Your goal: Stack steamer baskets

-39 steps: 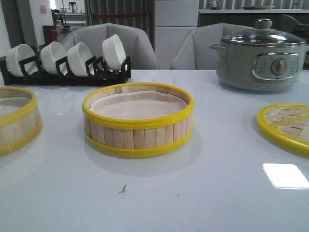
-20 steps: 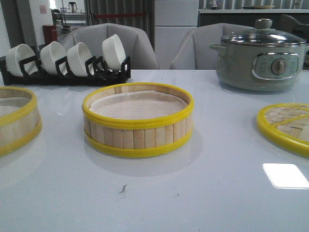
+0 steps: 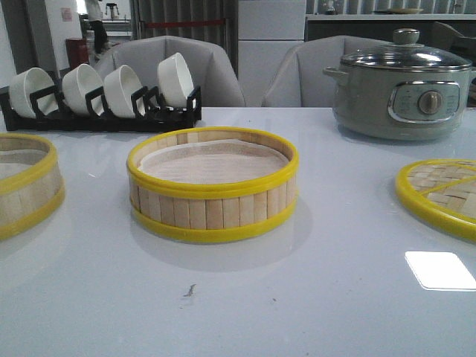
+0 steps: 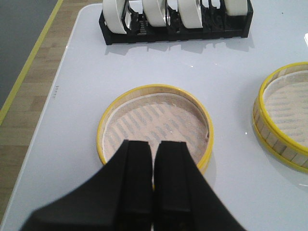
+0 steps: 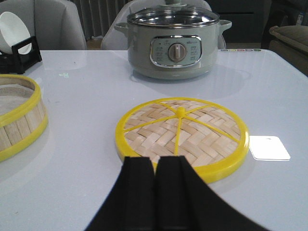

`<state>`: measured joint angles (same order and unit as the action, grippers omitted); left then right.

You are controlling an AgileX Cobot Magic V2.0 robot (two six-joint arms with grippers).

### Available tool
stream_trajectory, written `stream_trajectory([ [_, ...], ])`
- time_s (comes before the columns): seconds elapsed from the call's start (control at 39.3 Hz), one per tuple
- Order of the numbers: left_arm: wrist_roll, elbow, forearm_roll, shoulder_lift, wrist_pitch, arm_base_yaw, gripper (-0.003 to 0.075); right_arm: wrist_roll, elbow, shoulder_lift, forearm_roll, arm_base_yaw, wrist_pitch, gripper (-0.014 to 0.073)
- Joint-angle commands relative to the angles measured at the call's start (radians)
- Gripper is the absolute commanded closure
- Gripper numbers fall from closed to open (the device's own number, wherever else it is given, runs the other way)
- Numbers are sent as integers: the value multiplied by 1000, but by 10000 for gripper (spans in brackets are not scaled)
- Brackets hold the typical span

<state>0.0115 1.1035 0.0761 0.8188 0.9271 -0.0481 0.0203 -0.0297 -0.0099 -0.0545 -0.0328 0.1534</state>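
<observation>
Sitting apart: two cloth-lined steamer baskets [image 3: 213, 186].

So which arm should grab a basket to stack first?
Left, probably. The left gripper, jaws shut, hangs over the left basket, with the center basket beside it. The right gripper faces only the lid.

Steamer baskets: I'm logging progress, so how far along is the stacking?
Nothing is stacked yet. The centre basket and the left basket sit apart on the table. The left gripper is shut and empty above the left basket; the right gripper is shut by the lid. Grasping, lifting and stacking remain.
</observation>
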Motion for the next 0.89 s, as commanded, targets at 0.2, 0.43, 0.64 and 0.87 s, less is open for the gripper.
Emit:
stream_trajectory([
  [0.2, 0, 26, 10, -4, -69, -8, 625, -7, 14, -21, 5, 0, -92, 541],
  [0.43, 0, 26, 10, -4, -68, -8, 625, -7, 14, -21, 5, 0, -92, 541],
  [0.64, 0, 26, 10, -4, -75, -8, 625, -7, 14, -21, 5, 0, -92, 541],
  [0.87, 0, 26, 10, -4, -75, -8, 625, -7, 14, -21, 5, 0, -92, 541],
])
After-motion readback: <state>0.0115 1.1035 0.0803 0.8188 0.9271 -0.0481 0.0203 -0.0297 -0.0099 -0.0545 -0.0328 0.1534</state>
